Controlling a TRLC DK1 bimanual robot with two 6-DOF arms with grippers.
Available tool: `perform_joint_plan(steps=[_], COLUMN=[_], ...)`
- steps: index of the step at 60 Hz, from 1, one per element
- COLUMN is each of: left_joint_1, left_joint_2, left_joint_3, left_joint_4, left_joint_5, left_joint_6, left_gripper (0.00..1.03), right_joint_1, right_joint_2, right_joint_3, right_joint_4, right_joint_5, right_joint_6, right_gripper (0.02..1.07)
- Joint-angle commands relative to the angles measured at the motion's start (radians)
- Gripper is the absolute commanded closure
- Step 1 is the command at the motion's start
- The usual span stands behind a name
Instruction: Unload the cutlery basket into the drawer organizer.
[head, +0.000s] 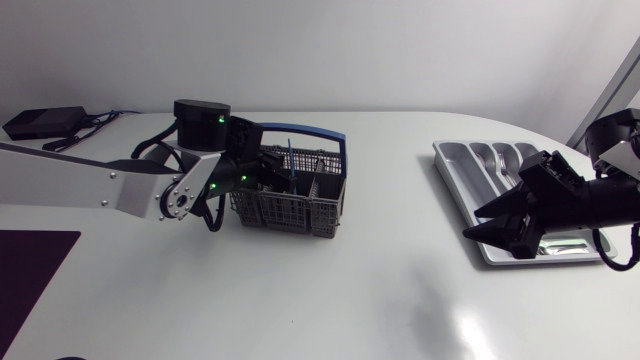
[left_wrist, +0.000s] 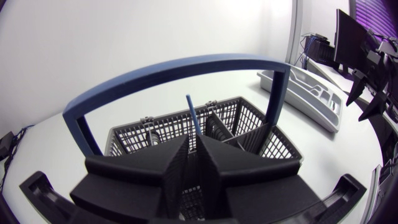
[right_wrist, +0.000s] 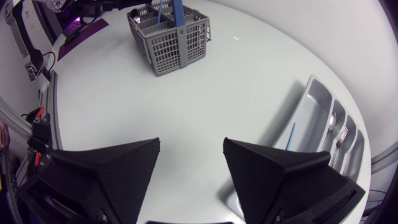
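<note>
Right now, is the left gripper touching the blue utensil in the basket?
Cannot tell. In the left wrist view the blue utensil drops out of sight behind the left gripper, hiding any contact.

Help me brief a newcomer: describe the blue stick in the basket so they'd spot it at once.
On the table, find the grey mesh basket by the left arm. Under its blue arched handle a thin blue stick stands nearly upright, between the jaws of the left gripper. It is the only straight, slim blue thing there.
</note>
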Motion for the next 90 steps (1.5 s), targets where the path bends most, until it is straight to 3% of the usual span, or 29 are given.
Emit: perform_joint_plan(steps=[1,12,27,38,50,68,90], left_joint_1=[0.005,-0.017,-0.026,-0.026,-0.02,-0.014,-0.008], left_joint_2=[-0.023,0.0,0.065,0.085,0.131,0.175,0.022], left_joint_3=[-0.025,0.03,0.224,0.296,0.346,0.351,0.225], left_joint_4=[0.024,-0.024,-0.292,-0.395,-0.433,-0.432,-0.41], left_joint_5=[-0.005,-0.003,0.041,0.075,0.075,0.075,0.073], left_joint_6=[-0.016,-0.017,-0.043,-0.072,-0.097,-0.12,-0.109], left_gripper=[0.93,0.67,0.5,0.49,0.49,0.49,0.49], right_joint_1=[0.012,0.013,0.013,0.021,0.022,0.021,0.021], right_joint_2=[-0.019,-0.04,-0.045,-0.026,-0.008,0.012,0.044], right_joint_3=[-0.039,-0.061,-0.067,-0.076,-0.076,-0.081,-0.085], right_joint_4=[0.004,0.004,0.01,0.038,0.052,0.063,0.079], right_joint_5=[0.003,0.009,0.017,0.02,0.02,0.02,0.02], right_joint_6=[0.014,0.011,0.005,0.005,0.005,-0.008,-0.018], right_gripper=[0.32,0.32,0.32,0.32,0.32,0.32,0.32])
